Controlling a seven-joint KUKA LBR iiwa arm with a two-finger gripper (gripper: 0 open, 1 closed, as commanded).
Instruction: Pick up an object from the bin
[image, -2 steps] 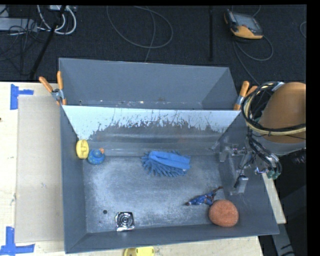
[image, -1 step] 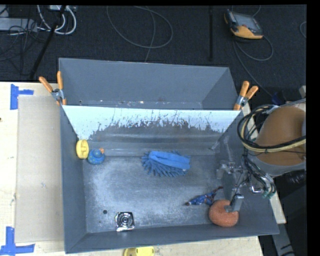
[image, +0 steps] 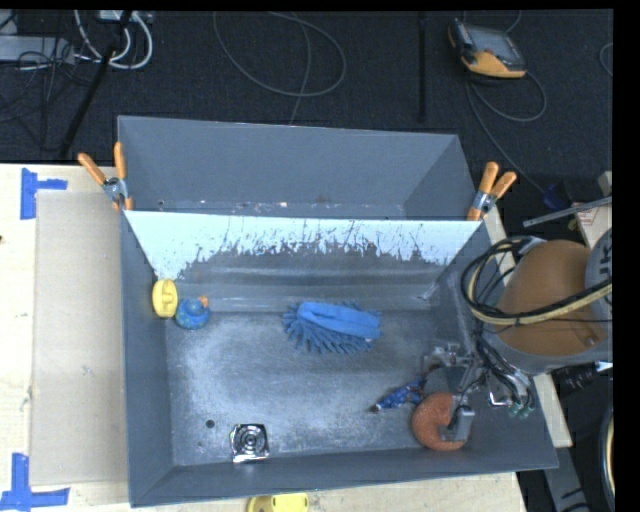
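Grey bin (image: 300, 180), scuffed floor mostly bare: blue brush (image: 332, 326) mid-floor, yellow-and-blue toy (image: 180, 305) at left wall, metal clip (image: 248, 440) near front edge; jaws low in front right corner, right at a round brown lump (image: 430, 427), their opening impossible to tell, walls close on two sides.

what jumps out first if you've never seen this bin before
The bright blue bristly brush in the middle of the grey bin stands out most. At the lower right the end effector is down at a round orange-brown object, and a small yellow and blue toy lies by the left wall.
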